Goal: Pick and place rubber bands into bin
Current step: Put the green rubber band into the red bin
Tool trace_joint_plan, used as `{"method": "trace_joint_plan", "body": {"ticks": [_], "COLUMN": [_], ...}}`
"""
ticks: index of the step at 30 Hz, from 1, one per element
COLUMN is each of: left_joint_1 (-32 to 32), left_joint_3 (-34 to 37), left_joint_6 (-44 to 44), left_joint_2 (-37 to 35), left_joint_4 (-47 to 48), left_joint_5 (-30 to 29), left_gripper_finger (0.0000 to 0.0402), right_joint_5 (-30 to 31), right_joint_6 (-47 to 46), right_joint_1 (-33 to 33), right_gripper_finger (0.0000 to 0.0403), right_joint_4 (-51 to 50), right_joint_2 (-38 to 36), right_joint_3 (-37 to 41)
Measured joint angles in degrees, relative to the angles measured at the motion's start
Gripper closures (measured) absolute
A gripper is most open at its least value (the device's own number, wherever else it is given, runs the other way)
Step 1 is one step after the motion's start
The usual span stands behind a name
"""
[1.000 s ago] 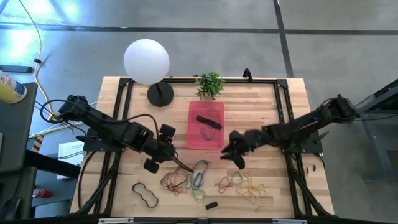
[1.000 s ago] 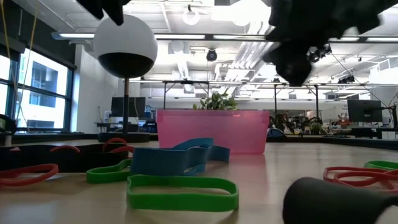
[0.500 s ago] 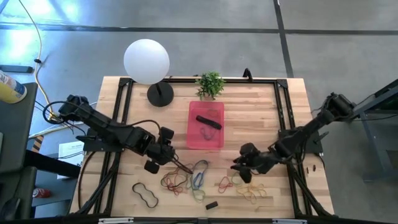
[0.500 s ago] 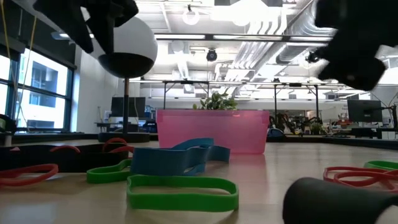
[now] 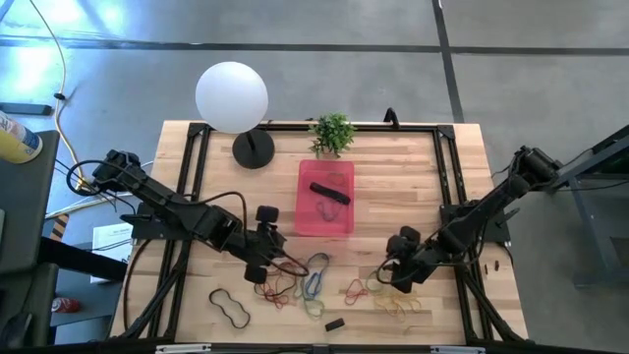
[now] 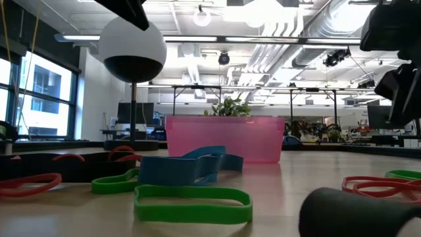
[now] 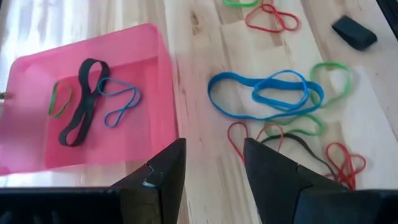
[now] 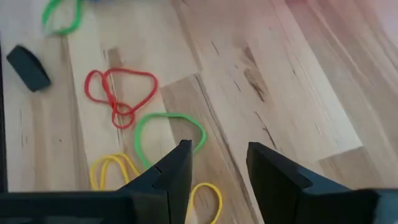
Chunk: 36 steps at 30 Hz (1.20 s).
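Pale wood planks make up the table (image 5: 413, 177), framed by black rails, with a white globe lamp (image 5: 232, 96) and a small green potted plant (image 5: 332, 131) along its far edge. Between them and the near edge sits the pink bin (image 5: 325, 198), holding a black, a blue and a green rubber band. Most of the rubber bands (image 5: 295, 283) lie loose on the table nearer the front: a blue and green cluster with red ones beside the bin's near end, a black loop (image 5: 232, 306) off to the left, and red, green and yellow loops (image 5: 393, 295) to the right. A small black block (image 5: 335, 324) rests near the front edge.

Over the blue cluster hovers the left end effector (image 7: 211, 177), fingers spread apart and empty, just beside the bin's near corner. Above the red, green and yellow loops is the right end effector (image 8: 217, 171), its fingers likewise parted with nothing between them.
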State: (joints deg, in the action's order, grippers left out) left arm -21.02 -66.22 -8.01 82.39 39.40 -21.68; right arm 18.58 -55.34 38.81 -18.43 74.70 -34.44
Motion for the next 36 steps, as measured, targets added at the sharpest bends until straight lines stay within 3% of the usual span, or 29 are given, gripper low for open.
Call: {"method": "trace_joint_plan", "body": {"ticks": [10, 23, 36], "left_joint_1": [0.00, 0.00, 0.00], "left_joint_3": [0.00, 0.00, 0.00], "left_joint_6": [-1.42, -1.31, -1.29], "left_joint_2": [0.00, 0.00, 0.00], "left_joint_4": [0.07, 3.00, 4.14], "left_joint_5": [-0.41, -0.43, -0.43], "left_gripper_finger": [0.0252, 0.0252, 0.0252], "right_joint_5": [-1.19, -2.73, -1.28], "right_joint_6": [12.84, 5.97, 1.34], "right_joint_1": [0.00, -0.13, -0.17], "right_gripper_finger": [0.0259, 0.0259, 0.0276], "right_joint_4": [10.02, 15.30, 16.62], "right_joint_2": [5.79, 16.11, 18.18], "right_joint_3": [-0.02, -0.09, -0.17]}}
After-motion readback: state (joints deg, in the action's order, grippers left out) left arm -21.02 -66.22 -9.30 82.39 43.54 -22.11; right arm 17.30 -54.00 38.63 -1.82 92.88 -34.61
